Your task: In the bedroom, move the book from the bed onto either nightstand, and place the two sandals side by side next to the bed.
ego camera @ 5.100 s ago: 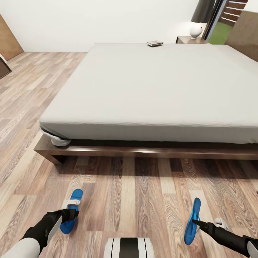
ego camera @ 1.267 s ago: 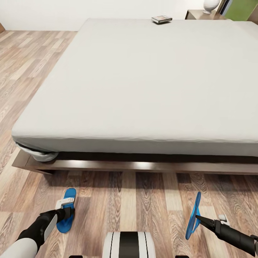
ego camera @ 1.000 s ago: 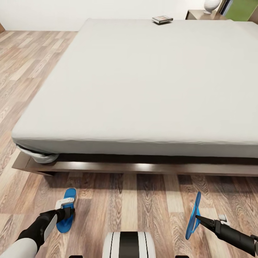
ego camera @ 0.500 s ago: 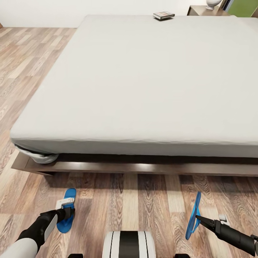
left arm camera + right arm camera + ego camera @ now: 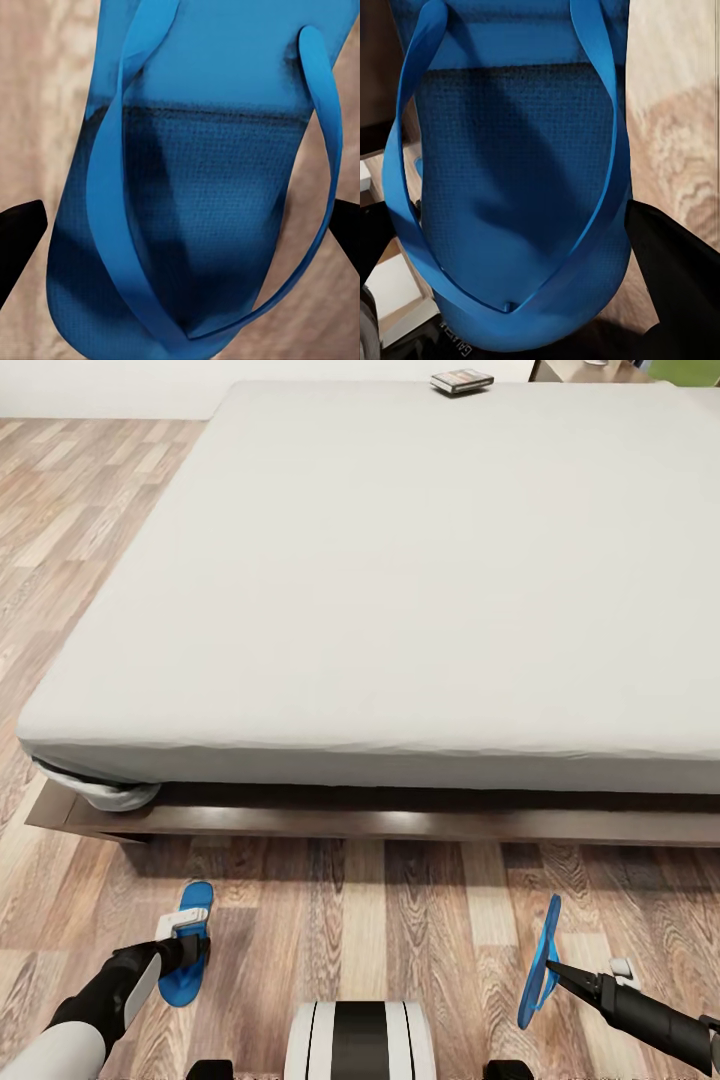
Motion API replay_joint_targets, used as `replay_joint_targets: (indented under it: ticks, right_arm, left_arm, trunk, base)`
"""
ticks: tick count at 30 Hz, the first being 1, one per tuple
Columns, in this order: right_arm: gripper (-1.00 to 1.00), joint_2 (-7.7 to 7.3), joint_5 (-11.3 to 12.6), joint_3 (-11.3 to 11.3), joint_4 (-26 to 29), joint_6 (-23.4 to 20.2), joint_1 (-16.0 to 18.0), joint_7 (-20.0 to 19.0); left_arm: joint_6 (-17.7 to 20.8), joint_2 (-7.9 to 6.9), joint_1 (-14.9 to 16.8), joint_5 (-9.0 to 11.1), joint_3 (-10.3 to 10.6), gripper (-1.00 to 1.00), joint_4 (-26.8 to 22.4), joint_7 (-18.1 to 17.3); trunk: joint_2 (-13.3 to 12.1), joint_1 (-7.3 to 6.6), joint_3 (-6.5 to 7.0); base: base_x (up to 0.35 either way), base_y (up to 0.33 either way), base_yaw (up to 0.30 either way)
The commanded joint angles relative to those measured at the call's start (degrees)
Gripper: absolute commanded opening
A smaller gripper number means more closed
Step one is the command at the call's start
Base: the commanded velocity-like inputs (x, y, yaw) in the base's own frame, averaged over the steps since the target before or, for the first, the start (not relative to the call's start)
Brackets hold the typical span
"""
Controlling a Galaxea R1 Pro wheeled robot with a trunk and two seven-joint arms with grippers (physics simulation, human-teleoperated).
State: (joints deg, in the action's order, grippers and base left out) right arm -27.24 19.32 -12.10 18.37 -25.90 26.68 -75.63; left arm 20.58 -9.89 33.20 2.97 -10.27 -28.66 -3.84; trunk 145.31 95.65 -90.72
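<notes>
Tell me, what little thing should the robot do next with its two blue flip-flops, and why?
Probably bring the two arms closer together. The left gripper holds one blue flip-flop flat, the right gripper holds the other flip-flop on its edge, and they are far apart in front of the bed. They should lie side by side on the wood floor.

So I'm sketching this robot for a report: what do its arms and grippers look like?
The left arm has a white upper shell, then a black forearm with a pale grey panel, ending in a black left gripper beside a small white block. The right arm is slim, black and tapering; its right gripper narrows to pointed black jaws, with a small white part behind.
</notes>
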Motion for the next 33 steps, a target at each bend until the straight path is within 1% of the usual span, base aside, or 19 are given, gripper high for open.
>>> replay_joint_targets:
  ticks: [1, 4, 29, 31, 33]
  right_arm:
    - [-1.0, 0.0, 0.16, -0.12, 0.0, -0.64, 0.02, -0.13]
    - [-1.0, 0.0, 0.13, -0.12, 0.0, -0.64, 0.03, -0.13]
    - [-1.0, 0.0, 0.13, -0.12, 0.0, -0.64, 0.03, -0.13]
    - [-1.0, 0.0, 0.15, -0.12, 0.0, -0.64, 0.03, -0.13]
    - [-1.0, 0.0, 0.17, -0.12, 0.0, -0.64, 0.02, -0.13]
  left_arm:
    - [-1.07, 0.05, -0.07, -0.07, -0.46, -1.0, 1.33, -0.38]
    - [-1.06, 0.05, -0.07, -0.07, -0.46, -1.0, 1.33, -0.38]
    - [-1.07, 0.04, -0.07, -0.07, -0.46, -1.0, 1.28, -0.45]
    - [-1.01, 0.04, -0.07, -0.09, -0.46, -1.0, 1.3, -0.41]
    - [-1.02, 0.05, -0.07, -0.13, -0.46, -1.0, 1.28, -0.39]
  trunk:
    - [0.02, 0.05, -0.27]
    - [0.06, 0.12, -0.93]
    - [0.06, 0.12, -0.93]
    - [0.03, 0.07, -0.49]
    - [0.03, 0.07, -0.49]
  base:
    - [0.0, 0.0, 0.0]
    - [0.0, 0.0, 0.0]
    - [0.0, 0.0, 0.0]
    - [0.0, 0.0, 0.0]
    - [0.0, 0.0, 0.0]
